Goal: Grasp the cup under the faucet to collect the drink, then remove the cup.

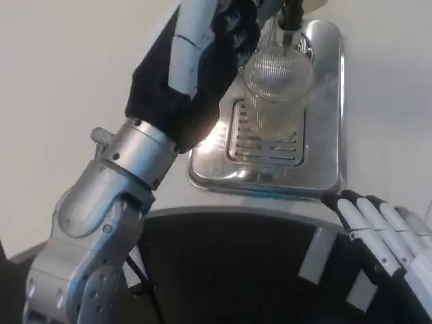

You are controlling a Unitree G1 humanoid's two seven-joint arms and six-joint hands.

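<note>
Cup (275, 94) stands on drip tray (324, 162), left hand (223, 40) high above, off to the left.

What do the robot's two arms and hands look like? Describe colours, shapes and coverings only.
The left arm is silver metal in rounded, bolted segments, with a black covering and a pale blue-white panel toward the left hand. The right hand has long white fingers with black undersides.
</note>
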